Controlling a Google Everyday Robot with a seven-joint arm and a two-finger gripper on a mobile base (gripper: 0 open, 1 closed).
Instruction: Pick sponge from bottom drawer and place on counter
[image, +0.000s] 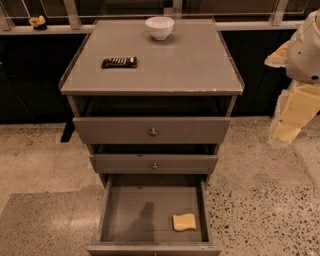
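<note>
The sponge (184, 222), a small pale-yellow pad with wavy edges, lies flat on the floor of the open bottom drawer (125, 220), toward its front right. The counter (165, 65) is the grey top of the cabinet above. My arm hangs at the right edge of the view, with a white housing and yellow blocky parts. The gripper (287, 132) is at its lower end, beside the cabinet and higher than the counter. It is well above and to the right of the sponge and touches nothing.
A white bowl (159, 27) stands at the back of the counter. A dark snack bar (119, 62) lies on its left side. The two upper drawers with round knobs (153, 132) stick out slightly. Speckled floor surrounds the cabinet.
</note>
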